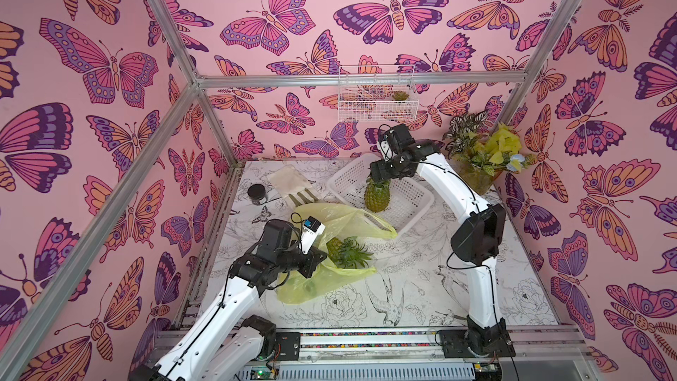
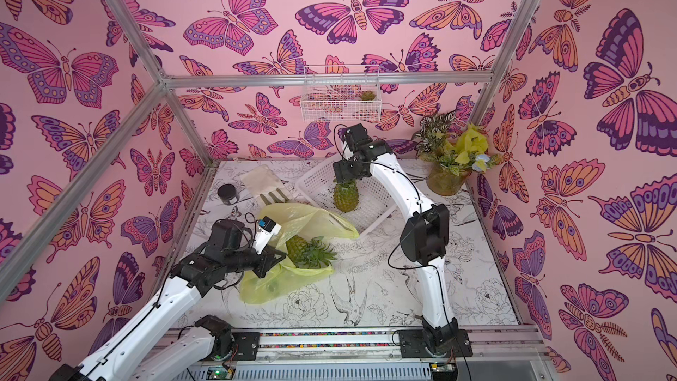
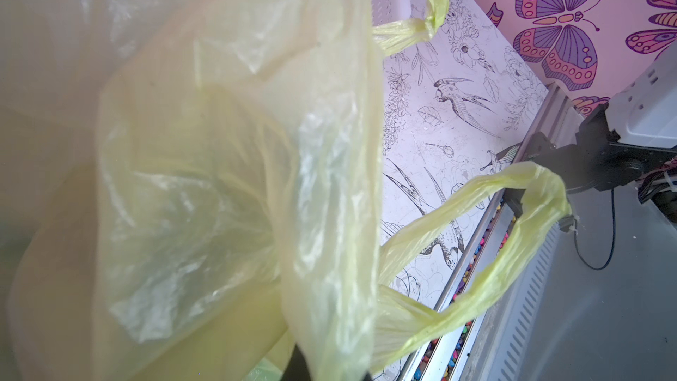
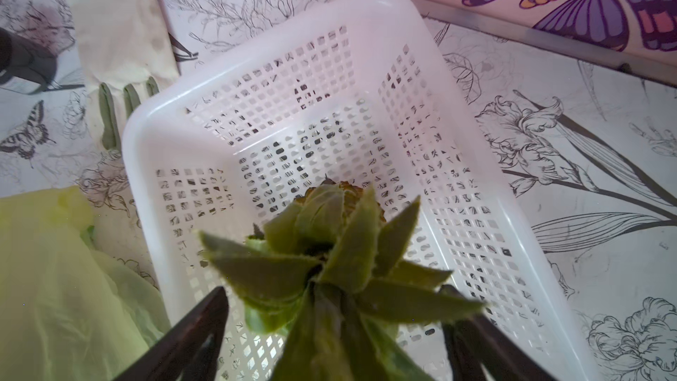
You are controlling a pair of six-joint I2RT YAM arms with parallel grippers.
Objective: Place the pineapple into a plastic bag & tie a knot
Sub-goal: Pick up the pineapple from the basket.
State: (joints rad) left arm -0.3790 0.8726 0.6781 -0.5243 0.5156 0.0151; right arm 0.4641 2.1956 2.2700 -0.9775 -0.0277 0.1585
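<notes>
Thin, crinkled, translucent plastic bag

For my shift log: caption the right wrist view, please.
Open right gripper straddling the crown of the pineapple inside the white basket.

Worktop, white with black bird-and-flower drawings. Far left corner: black jar, pale cloth beside it. Far edge, middle: white perforated basket. Far right corner: potted plant. Left of centre: crumpled yellow-green plastic bag.
</notes>
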